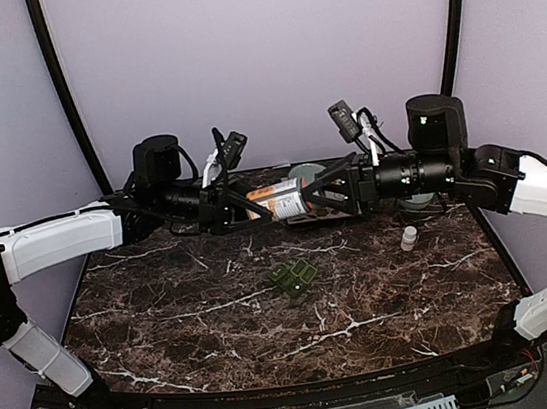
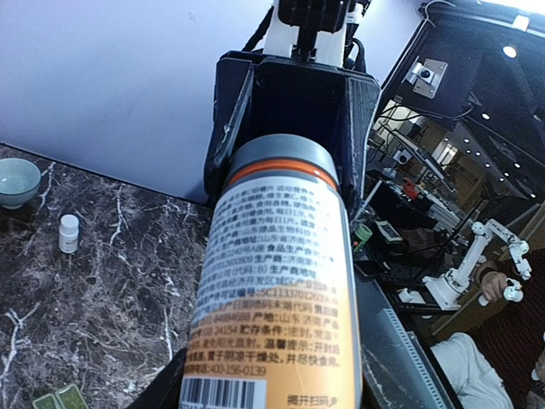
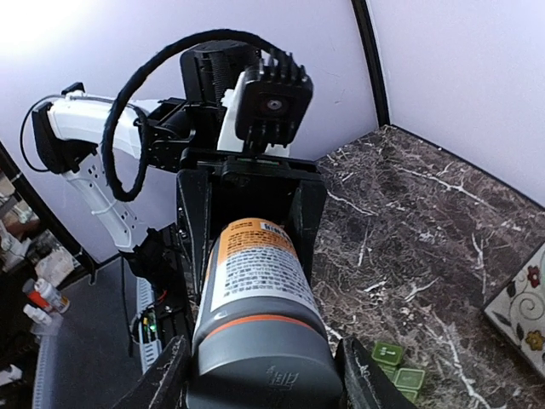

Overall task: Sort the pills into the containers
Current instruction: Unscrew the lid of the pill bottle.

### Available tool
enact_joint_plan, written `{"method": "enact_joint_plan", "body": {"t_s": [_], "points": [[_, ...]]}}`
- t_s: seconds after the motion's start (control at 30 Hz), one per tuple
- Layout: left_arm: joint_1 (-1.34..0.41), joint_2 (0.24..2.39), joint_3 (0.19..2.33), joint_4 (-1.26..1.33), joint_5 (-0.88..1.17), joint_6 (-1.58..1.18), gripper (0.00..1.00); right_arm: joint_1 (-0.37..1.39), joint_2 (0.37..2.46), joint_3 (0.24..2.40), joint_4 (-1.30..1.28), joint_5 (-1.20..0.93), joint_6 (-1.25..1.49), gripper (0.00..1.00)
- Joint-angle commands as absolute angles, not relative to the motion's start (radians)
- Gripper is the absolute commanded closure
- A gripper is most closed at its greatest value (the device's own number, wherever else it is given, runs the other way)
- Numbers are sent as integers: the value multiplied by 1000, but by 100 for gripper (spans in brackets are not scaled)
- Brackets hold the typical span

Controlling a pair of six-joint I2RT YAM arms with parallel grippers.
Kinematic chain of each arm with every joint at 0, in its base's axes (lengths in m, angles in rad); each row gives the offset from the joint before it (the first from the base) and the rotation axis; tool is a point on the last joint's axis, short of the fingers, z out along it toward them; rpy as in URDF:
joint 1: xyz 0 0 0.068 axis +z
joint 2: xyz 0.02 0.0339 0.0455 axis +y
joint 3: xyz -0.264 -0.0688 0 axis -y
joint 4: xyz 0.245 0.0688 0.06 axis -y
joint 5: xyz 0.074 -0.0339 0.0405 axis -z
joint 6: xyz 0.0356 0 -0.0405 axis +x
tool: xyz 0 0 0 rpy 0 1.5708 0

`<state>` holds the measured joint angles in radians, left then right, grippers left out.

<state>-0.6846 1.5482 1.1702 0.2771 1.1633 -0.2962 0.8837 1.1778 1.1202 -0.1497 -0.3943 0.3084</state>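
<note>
Pill box [image 1: 293, 278] is lying flat abt mid-counter, corners skewed to the counter edges, lids facing up. It's looking nearly square from above, so can't tell its long axis.

Bottle [image 1: 278, 202] w/ orange label is hanging level over the far-centre of the counter. Its long axis is running left-right along the far edge, w/ the grey cap pointing at the right arm and the base at the left arm.

Small white bottle [image 1: 409, 238] is standing upright nr the right edge, well apart from the pill box. Pale bowl [image 2: 19, 194] is sitting beyond it, toward the far right corner, under the right arm.

L claw [image 1: 253, 205] is clamping the bottle's base end. R claw [image 1: 308, 200] is clamping the cap, w/ fingers [image 3: 166, 379] pressing on both sides. Both arms are reaching in from the side edges, forearms abt level, wrists facing each other.
</note>
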Motion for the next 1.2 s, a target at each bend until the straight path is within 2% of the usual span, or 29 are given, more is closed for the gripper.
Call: {"method": "enact_joint_plan", "body": {"t_s": [0.0, 0.1, 0.33, 0.43, 0.53, 0.63, 0.93, 1.17], "points": [[-677, 1548, 1220, 355, 1277, -387, 100, 902, 1153, 1084, -162, -285, 90, 78], [-677, 1555, 1224, 344, 1282, -387, 100, 917, 1158, 1084, -165, -245, 52, 77], [-677, 1569, 1226, 350, 1291, -390, 100, 933, 1174, 1098, -160, -233, 29, 66], [-677, 1567, 1224, 338, 1284, -373, 100, 934, 1185, 1116, -162, -241, 45, 55], [-677, 1564, 1221, 313, 1268, -345, 100, 933, 1184, 1132, -156, -241, 66, 40], [-677, 1560, 1220, 291, 1253, -314, 100, 933, 1180, 1145, -152, -233, 91, 31], [-677, 1552, 1222, 241, 1214, -250, 100, 934, 1163, 1173, -125, -190, 227, 21], [-678, 1542, 1208, 251, 1169, -216, 100, 923, 1163, 1183, -140, -143, 444, 16]]}}
